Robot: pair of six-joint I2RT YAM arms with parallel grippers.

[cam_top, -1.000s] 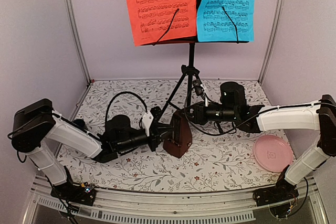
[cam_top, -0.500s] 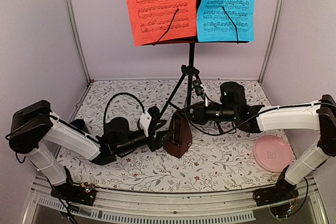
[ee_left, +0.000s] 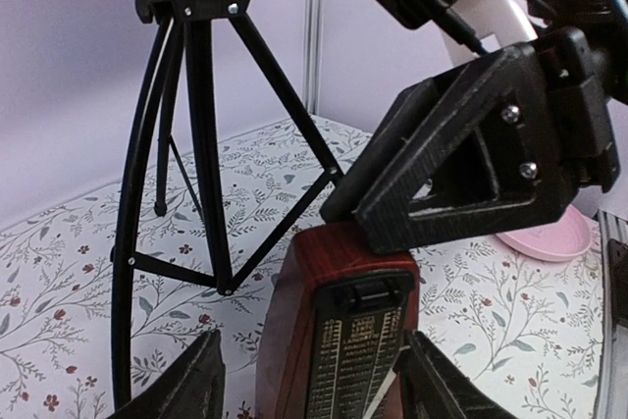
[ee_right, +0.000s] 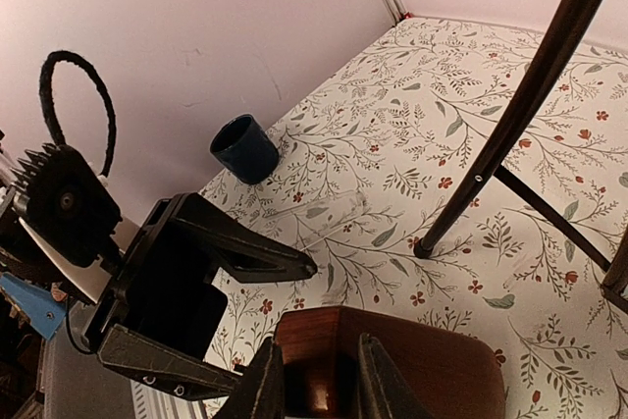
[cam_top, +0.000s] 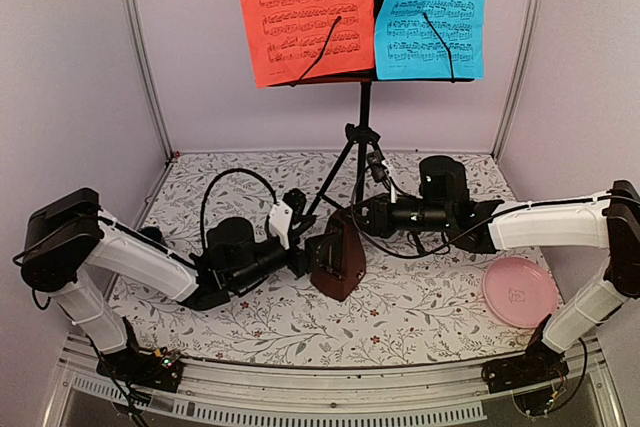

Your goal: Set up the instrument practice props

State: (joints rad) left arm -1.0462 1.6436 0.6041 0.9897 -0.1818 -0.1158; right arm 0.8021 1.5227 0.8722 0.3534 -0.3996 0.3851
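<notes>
Top external, arms [cam_top: 140, 259] low, apparently flanking metronome [cam_top: 338, 265]

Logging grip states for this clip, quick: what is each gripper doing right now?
Left gripper: open, fingers either side of the metronome, not gripping it.
Right gripper: closed on the metronome's top.

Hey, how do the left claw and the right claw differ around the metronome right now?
The left claw stands open, spread either side of the metronome; the right claw is pinched shut on its top. The left claw reaches in from the left, the right claw from the right. Both are black and meet at the metronome.
</notes>
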